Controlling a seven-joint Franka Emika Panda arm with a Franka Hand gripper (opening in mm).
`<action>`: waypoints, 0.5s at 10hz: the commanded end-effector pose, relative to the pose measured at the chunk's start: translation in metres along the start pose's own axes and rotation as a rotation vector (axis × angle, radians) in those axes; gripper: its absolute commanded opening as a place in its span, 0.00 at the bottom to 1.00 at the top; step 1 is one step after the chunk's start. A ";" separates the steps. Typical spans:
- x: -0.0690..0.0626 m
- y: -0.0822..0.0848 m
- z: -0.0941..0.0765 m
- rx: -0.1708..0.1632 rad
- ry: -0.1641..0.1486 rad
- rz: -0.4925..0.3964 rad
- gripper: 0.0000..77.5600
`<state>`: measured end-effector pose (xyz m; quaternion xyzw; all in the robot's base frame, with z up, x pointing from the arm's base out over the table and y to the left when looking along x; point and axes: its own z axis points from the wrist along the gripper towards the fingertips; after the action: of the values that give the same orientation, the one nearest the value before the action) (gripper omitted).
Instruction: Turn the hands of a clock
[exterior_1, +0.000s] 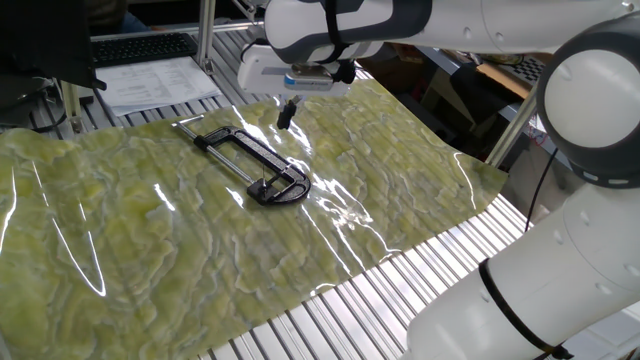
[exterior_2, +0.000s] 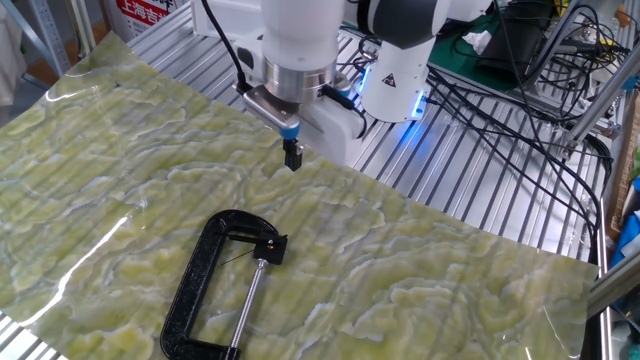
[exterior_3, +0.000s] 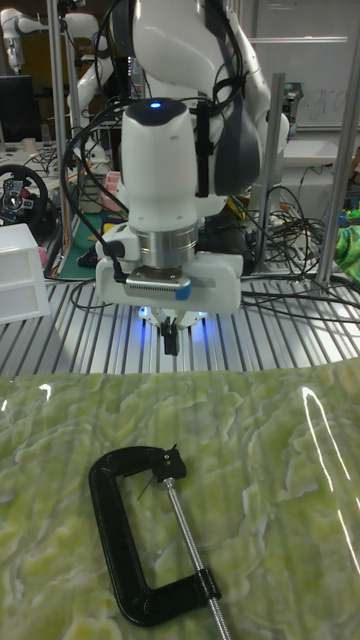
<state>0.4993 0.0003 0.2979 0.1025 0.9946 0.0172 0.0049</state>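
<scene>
Surface: a slatted aluminium table (exterior_1: 330, 310), most of it under a glossy green marbled sheet (exterior_1: 150, 240) that throws white glare streaks.
Background: the arm's blue-lit base, a tangle of black cables (exterior_2: 520, 90) by it, and a white drawer box (exterior_3: 22, 270); a keyboard (exterior_1: 145, 46) and printed papers (exterior_1: 160, 82) lie beyond the far edge of the sheet.
Clock: and here's the task piece, a black C-clamp (exterior_2: 215, 285) lying flat on the sheet, its silver threaded rod (exterior_2: 247, 308) running along the open side; no dial can be made out at the screw tip.
Gripper: the gripper (exterior_2: 292, 156) hangs pointing straight down above the sheet, beyond the curved end of the clamp and apart from it, touching nothing.
Fingers: the two dark fingers (exterior_3: 171, 340) read as one narrow black stub in every view, pressed together with nothing between them.
In the way: nothing lies between gripper and clamp, just bare sheet; in one fixed view the white forearm (exterior_1: 590, 100) fills the right side of the picture.
</scene>
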 end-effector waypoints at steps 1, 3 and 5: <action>-0.009 0.001 -0.001 -0.021 -0.006 0.114 0.00; -0.021 0.002 0.001 -0.023 -0.006 0.104 0.00; -0.030 0.003 0.004 -0.022 -0.008 0.099 0.00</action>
<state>0.5246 -0.0017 0.2949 0.1541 0.9877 0.0273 0.0071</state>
